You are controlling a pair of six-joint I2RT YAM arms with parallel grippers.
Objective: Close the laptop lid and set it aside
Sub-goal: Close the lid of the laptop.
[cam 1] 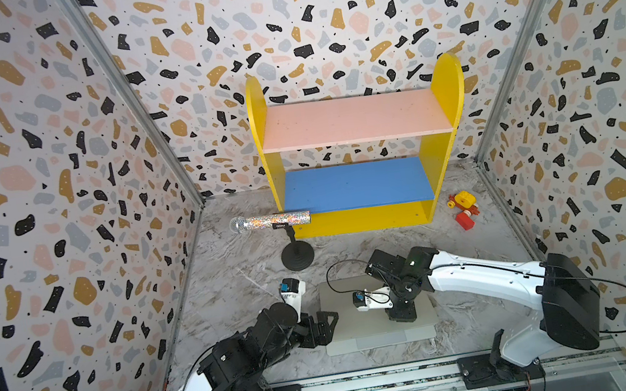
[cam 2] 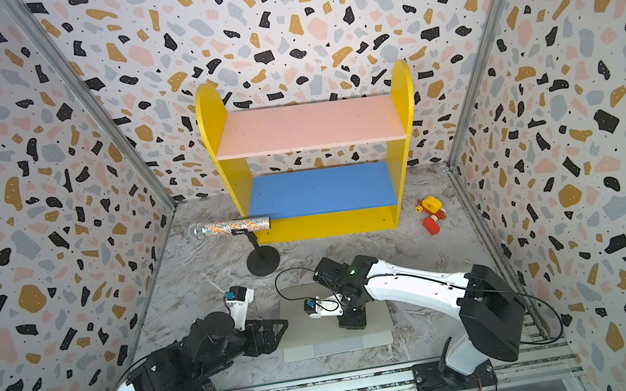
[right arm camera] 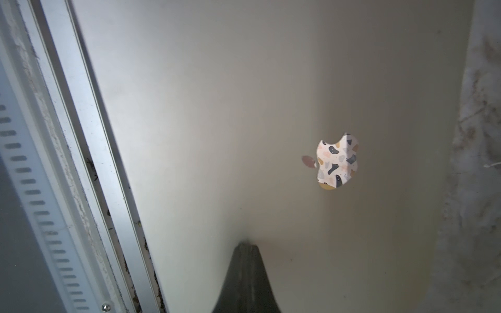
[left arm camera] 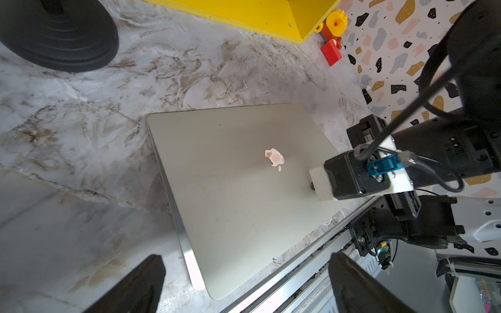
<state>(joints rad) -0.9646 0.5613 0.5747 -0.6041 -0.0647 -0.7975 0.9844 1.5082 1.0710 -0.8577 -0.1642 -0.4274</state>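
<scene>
- Right wrist view: right gripper (right arm camera: 246, 245) has its jaws pressed together, nothing between them, tip touching the outer face of the laptop lid (right arm camera: 244, 108), near the logo (right arm camera: 337, 162).
- Laptop (cam 1: 381, 339) lies flat on the marble table (cam 1: 231, 280), just beside the front rail (cam 1: 372, 381), well apart from the yellow shelf (cam 1: 366, 222).
- Lid is almost down – a front strip of the base with the trackpad shows in both top views.
- Left gripper (left arm camera: 246, 260): jaws spread wide, holding nothing, just beside the laptop's left edge.
</scene>
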